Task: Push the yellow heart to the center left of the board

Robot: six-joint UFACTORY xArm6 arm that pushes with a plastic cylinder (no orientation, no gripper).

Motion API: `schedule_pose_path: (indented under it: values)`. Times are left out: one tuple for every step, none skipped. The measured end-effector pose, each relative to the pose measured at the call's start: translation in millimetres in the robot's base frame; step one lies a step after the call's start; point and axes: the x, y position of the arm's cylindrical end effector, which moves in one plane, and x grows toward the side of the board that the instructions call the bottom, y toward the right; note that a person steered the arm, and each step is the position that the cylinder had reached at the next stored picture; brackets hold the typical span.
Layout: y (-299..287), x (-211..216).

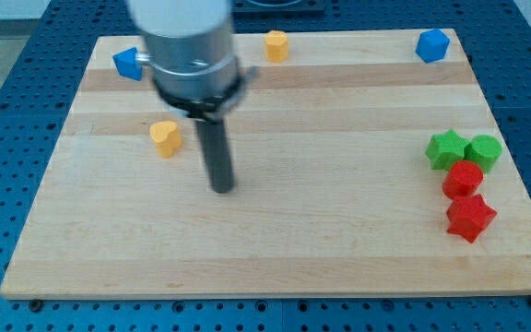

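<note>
The yellow heart (165,137) lies on the wooden board (275,240) at the view's left, a little above mid-height. My tip (222,188) rests on the board to the right of the heart and slightly below it, with a clear gap between them. The rod rises from there to the arm's grey body (190,55) at the view's top.
A second yellow block (277,44) sits at the top centre. A blue block (128,64) is at the top left and another blue block (432,44) at the top right. A green star (446,149), a green block (484,151), a red block (463,179) and a red star (470,218) cluster at the right edge.
</note>
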Motion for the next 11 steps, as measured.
schedule_pose_path:
  values:
    - [21.0,-17.4]
    - [-12.3,-42.0]
    - [-45.7,-52.6]
    - [-57.5,-63.9]
    - [-80.1,-75.4]
    - [-97.0,-75.4]
    - [-116.2,-73.5]
    - [-128.1,-72.4]
    - [-138.9,-72.4]
    - [-149.8,-72.4]
    - [-149.8,-72.4]
